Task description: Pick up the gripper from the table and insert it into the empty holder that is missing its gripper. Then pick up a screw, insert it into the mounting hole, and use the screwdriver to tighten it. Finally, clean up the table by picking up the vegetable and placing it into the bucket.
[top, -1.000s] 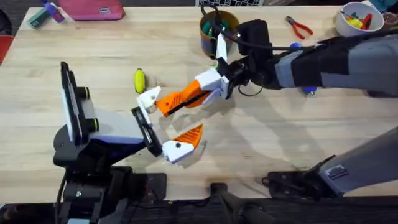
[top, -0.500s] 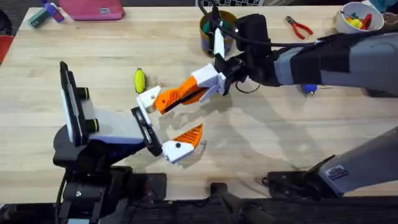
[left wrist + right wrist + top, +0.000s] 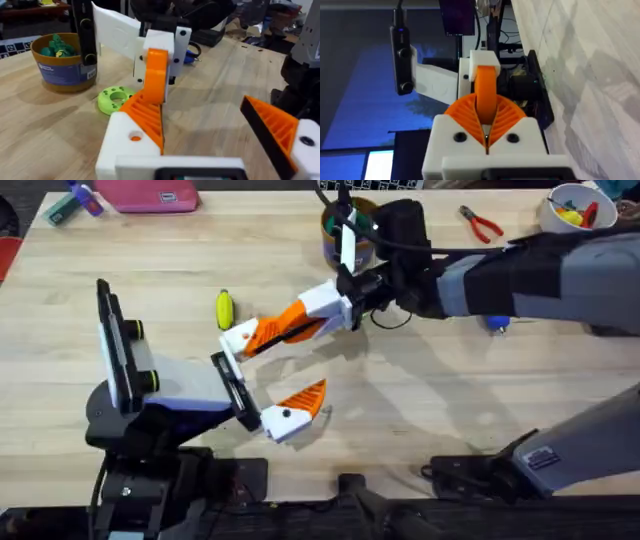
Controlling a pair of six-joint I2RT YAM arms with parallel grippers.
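Observation:
My right gripper point(image 3: 292, 326) reaches in from the right, shut on the orange wedge point(image 3: 262, 336). It holds that wedge against the white holder point(image 3: 238, 340) on my left arm. In the left wrist view the ribbed wedge point(image 3: 146, 116) sits on the holder point(image 3: 125, 150). My left gripper point(image 3: 280, 370) stands open, and its other finger point(image 3: 300, 402) carries an orange wedge. The yellow vegetable point(image 3: 224, 308) lies just beyond the holder. The bucket point(image 3: 65, 67) holds green toys and stands behind the right wrist. The blue screwdriver point(image 3: 497, 323) peeks out from under the right arm.
A green holed disc point(image 3: 116, 97) lies near the bucket. Red-handled pliers point(image 3: 482, 223) and a white bowl point(image 3: 575, 210) with toys sit at the far right. A pink pouch point(image 3: 150, 195) is at the far left. Bare wood stretches in front of the right arm.
My right gripper has moved left and farther from the bases, carrying the orange wedge until it meets the holder. The left arm has stayed still.

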